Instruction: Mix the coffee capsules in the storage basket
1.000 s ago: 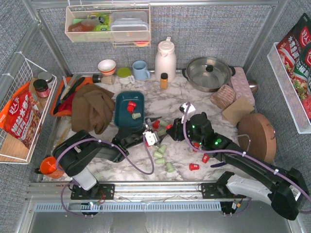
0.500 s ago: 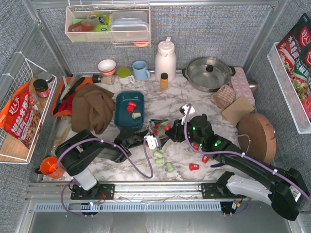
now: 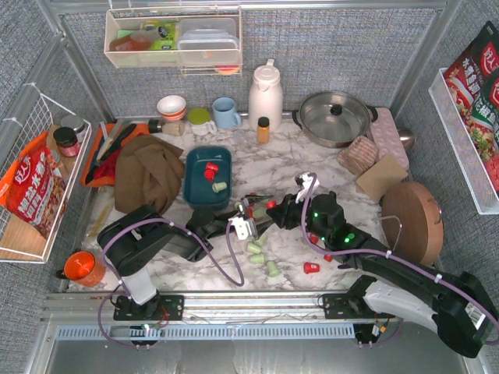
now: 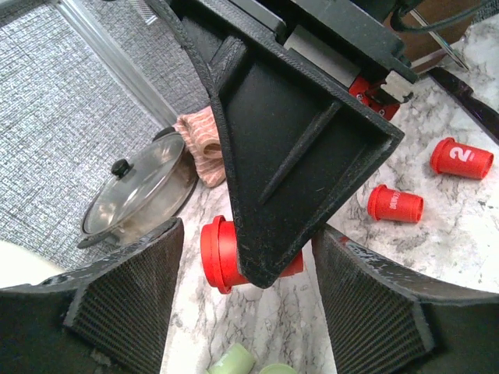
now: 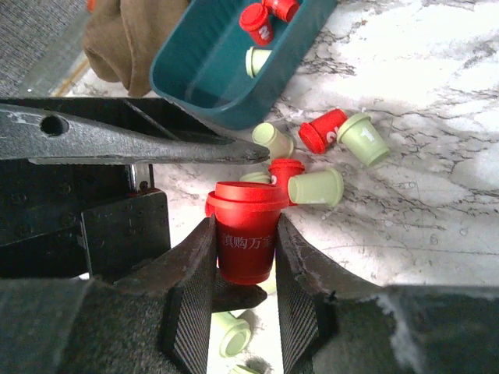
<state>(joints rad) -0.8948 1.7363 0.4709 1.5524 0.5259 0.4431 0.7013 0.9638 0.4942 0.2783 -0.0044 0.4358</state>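
The teal storage basket holds two red coffee capsules and a mint one. My right gripper is shut on a red capsule held upright just right of the basket. My left gripper meets it from the left. Its jaws are open on either side of that same red capsule and do not touch it. Loose capsules lie on the marble: mint ones and red ones.
A brown cloth lies left of the basket, next to an orange tray. At the back stand a white thermos, a small amber bottle and a lidded pot. A round wooden board is at the right.
My left gripper has slid right toward the right gripper and its jaws have narrowed around the red capsule held there. The right arm shifted slightly.
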